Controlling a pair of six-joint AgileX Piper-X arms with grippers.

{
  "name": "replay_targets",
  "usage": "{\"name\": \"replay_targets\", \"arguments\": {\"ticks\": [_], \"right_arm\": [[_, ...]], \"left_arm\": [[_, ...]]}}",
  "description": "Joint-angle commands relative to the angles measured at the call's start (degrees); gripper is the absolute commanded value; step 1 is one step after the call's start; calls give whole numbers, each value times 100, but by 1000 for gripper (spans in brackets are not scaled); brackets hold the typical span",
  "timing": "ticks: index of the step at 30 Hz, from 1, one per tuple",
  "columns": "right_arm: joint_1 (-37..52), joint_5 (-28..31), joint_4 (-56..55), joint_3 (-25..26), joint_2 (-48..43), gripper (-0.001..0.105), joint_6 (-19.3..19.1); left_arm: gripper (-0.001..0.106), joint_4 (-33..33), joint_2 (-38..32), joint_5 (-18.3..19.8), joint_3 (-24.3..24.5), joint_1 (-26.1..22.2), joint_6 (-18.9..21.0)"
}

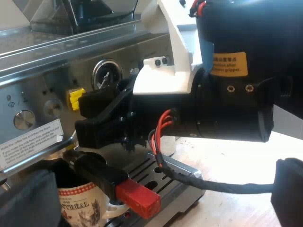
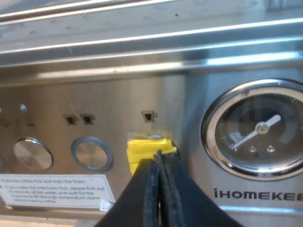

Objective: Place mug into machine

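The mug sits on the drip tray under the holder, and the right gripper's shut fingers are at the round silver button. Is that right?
Not quite. The right wrist view shows the right gripper, fingers shut, at the yellow button, not a round silver one. The mug does sit on the drip tray under the holder.

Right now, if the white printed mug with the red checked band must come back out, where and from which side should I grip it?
Grip the white printed mug by its side wall, below the red checked band, coming in level from in front of the steel machine. The dark handle with the red end passes over its rim, so a grasp from above is probably blocked.
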State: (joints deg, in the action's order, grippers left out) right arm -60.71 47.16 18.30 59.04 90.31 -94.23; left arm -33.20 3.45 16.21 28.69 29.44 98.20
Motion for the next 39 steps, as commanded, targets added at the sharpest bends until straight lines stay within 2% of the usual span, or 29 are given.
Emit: {"name": "replay_targets", "arguments": {"ticks": [1, 6, 13, 15, 16, 19, 20, 21, 22, 25, 28, 30, 31, 32, 33, 34, 36, 39], "right_arm": [[-65, -81, -24, 133, -29, 0, -95], [-398, -81, -708, 133, -277, 0, -95], [-564, -113, -2196, 133, -864, 0, 108], [-564, -113, -2569, 133, -1039, 5, 223], [-564, -113, -2794, 133, -1176, 12, 284], [-564, -225, -3076, 133, -1358, 23, 284], [-564, -444, -3332, 133, -1525, 36, 284], [-564, -549, -3588, 133, -1733, 51, 284], [-564, -563, -3721, 133, -1845, 58, 284], [-564, -719, -4055, 133, -2151, 66, 265], [-552, -913, -4325, 133, -2479, 66, 176], [-530, -1066, -4450, 133, -2663, 66, 30], [-507, -1160, -4499, 133, -2724, 66, -91], [-370, -1726, -4643, 162, -2917, 66, -289], [-320, -1898, -4724, 171, -2960, 66, -329], [-127, -2388, -4869, 200, -3090, 66, -336], [214, -2800, -5062, 245, -3263, 66, -200], [669, -2839, -5349, 282, -3473, 66, -159]], "left_arm": [[92, 45, -27, 28, 50, 16, 32], [92, 45, -27, 28, 50, 16, 32], [92, 45, -27, 28, 60, 16, 32], [92, 45, -27, 16, 60, 16, 101], [92, 45, -27, -47, 60, 16, 154], [92, 45, -15, -190, 60, 16, 412], [92, 45, 62, -211, 88, 16, 776], [92, 45, 106, -191, 106, 16, 900], [92, 45, 204, -185, 152, 16, 1070], [92, 45, 615, -186, 389, 16, 1131], [92, 45, 1181, -262, 743, 16, 1072], [92, 45, 1437, -343, 890, 4, 1066], [92, 45, 1780, -459, 1087, -46, 1067], [92, 45, 1998, -491, 1210, -105, 1091], [92, 45, 2119, -501, 1287, -152, 1091], [92, 45, 2353, -491, 1444, -269, 1090], [92, 45, 2677, -498, 1649, -460, 1090], [92, 45, 3084, -485, 1998, -925, 1090]]}}
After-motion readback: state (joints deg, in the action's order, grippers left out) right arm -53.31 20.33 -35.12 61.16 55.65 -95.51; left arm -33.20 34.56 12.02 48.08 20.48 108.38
